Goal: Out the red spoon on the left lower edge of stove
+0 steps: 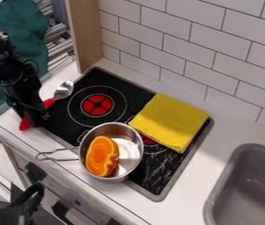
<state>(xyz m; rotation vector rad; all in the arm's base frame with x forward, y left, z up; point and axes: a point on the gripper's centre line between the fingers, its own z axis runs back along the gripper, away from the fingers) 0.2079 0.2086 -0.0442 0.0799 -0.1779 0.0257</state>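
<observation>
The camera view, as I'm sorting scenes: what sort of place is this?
Likely a toy kitchen: a black stovetop with a metal pot on it, a grey sink, and a tiled wall behind.

The black gripper hangs at the left edge of the black stove, over the red-handled spoon, whose red handle shows on both sides of it. The spoon's metal bowl points to the upper right, near the stove's left edge. A metal pot sits on the lower part of the stove, its wire handle reaching left over the white counter. Inside the pot lies a toy orange piece, cut face showing. A yellow cloth covers part of the stove's right side, just beside the pot. At the lower right is a grey sink; white tiles line the wall behind
</observation>
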